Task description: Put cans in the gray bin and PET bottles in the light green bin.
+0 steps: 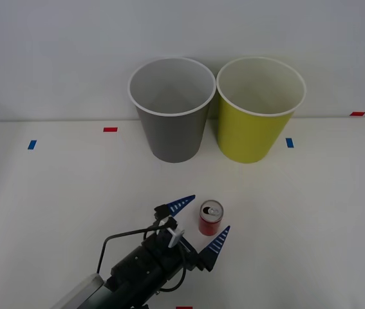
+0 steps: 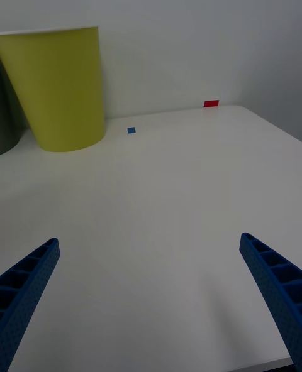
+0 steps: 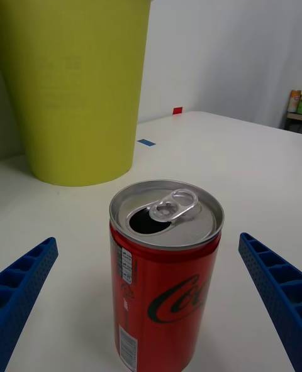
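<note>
White table (image 1: 47, 206) is seen across the lower two thirds of the front view. Two tall bins are set side by side at upper centre, rims nearly touching — the gray bin (image 1: 171, 109) on the left, the light green bin (image 1: 258, 109) on the right. Small red and blue tape marks are noted near the table's far edge.

The left gripper (image 1: 200, 223) is found at lower centre of the front view, its blue fingers (image 1: 179, 205) spread wide, one on each side of the red can (image 1: 210, 217). The can is standing upright just below and between the two bins, well apart from both; its top is seen opened, tab still on. No contact between fingers and can is visible; in the left wrist view the can (image 3: 165, 278) is framed between the two fingers with a gap on both sides.

The right gripper (image 2: 151, 303) is likewise held wide, over bare table, the green bin beyond it.

Risks judged from here: an off-centre closure — one finger arriving first — could tip or skid the light can. A high grip near the rim may slip. The adjoining rims leave little margin; a drifted release could land the can in the green bin.
</note>
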Available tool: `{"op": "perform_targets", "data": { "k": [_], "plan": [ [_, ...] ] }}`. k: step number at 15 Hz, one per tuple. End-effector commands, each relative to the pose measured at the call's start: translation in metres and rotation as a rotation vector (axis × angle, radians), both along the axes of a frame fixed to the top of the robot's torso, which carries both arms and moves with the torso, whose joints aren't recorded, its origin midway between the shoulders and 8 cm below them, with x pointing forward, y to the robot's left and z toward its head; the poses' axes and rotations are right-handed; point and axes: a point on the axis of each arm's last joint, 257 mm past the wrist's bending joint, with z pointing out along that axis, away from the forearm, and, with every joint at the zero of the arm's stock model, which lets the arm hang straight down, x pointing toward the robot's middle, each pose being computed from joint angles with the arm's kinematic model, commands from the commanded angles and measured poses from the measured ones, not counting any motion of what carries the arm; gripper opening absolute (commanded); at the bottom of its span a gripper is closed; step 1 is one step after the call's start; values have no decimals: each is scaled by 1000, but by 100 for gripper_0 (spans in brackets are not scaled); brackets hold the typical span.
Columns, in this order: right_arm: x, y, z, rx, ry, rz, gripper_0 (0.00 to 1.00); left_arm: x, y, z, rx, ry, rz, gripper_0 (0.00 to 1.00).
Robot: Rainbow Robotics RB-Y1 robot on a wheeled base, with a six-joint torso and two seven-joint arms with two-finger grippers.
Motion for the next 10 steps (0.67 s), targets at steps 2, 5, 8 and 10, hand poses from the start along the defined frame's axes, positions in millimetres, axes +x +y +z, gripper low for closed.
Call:
{"op": "perform_targets", "data": {
  "k": [2, 5, 8, 10],
  "plan": [
    [0, 0, 0, 0, 0, 0, 100, 6, -6, 3, 1, 2, 10, 100],
    [0, 0, 0, 0, 0, 0, 100, 3, -12, 0, 11, 8, 6, 100],
    [0, 0, 0, 0, 0, 0, 100, 4, -14, 0, 11, 13, 8, 100],
    [0, 0, 0, 0, 0, 0, 100, 5, -14, 0, 11, 17, 11, 96]
  ]
}}
